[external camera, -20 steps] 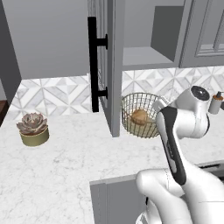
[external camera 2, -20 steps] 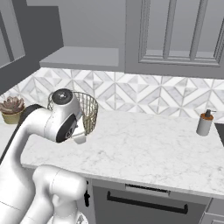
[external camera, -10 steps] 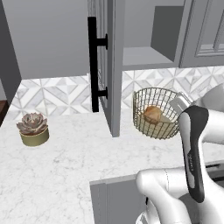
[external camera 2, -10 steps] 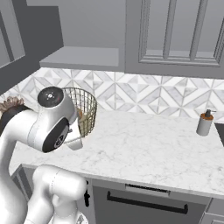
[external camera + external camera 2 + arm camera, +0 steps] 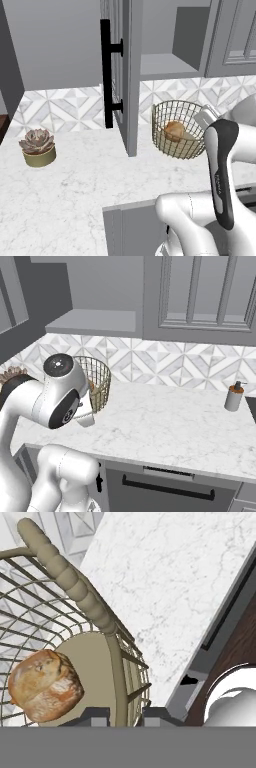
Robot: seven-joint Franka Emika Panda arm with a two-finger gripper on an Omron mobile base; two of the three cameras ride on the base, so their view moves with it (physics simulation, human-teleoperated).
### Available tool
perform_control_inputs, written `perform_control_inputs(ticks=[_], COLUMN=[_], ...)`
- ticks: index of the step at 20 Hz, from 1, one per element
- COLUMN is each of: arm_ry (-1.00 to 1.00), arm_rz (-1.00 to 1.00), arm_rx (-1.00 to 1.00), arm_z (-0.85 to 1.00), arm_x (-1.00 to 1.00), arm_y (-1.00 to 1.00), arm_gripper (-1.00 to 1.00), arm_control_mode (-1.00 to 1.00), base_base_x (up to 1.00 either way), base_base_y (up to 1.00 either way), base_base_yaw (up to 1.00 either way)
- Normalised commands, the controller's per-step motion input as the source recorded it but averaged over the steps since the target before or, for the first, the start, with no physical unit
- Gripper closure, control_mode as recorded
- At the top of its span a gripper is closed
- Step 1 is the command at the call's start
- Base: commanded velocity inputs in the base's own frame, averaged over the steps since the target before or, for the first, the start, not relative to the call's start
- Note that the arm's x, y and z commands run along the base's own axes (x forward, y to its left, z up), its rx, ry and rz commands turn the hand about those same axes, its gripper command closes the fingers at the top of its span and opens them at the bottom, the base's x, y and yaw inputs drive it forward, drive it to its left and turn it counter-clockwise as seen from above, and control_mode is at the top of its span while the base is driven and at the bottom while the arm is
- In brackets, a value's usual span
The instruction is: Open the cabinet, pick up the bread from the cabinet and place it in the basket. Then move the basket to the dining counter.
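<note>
Left base view: cabinet door stands open; bread already lies in the basket, so fetching is done.

Right base view: basket just beyond the wrist, over the worktop.

Hand view: gripper clamped on the basket's rim wire, bread just left. Remaining: carry to dining counter.

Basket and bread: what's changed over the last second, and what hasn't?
The pale gold wire-mesh basket, gripped at its rim wall by the shut pincer, has been lifted off the marble worktop and carried toward the right of the left base view. The small round golden-brown bread rode along inside. The grey glass-paned cabinet door stays open; the potted succulent is unmoved.
</note>
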Motion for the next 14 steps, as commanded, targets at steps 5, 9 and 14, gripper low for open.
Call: perform_control_inputs(ticks=[5, 9, 14], arm_ry=[0.00, 0.00, 0.00], arm_rz=[0.00, 0.00, 0.00], arm_rx=[0.00, 0.00, 0.00], arm_z=[0.00, 0.00, 0.00], arm_x=[-0.05, 0.00, 0.00], arm_y=[0.00, 0.00, 0.00], arm_gripper=[1.00, 1.00, 1.00], arm_control_mode=[1.00, 1.00, 1.00], base_base_x=[-0.60, -0.96, 0.06], base_base_y=[-0.04, -0.48, -1.00], base_base_yaw=[0.00, -0.04, -0.34])
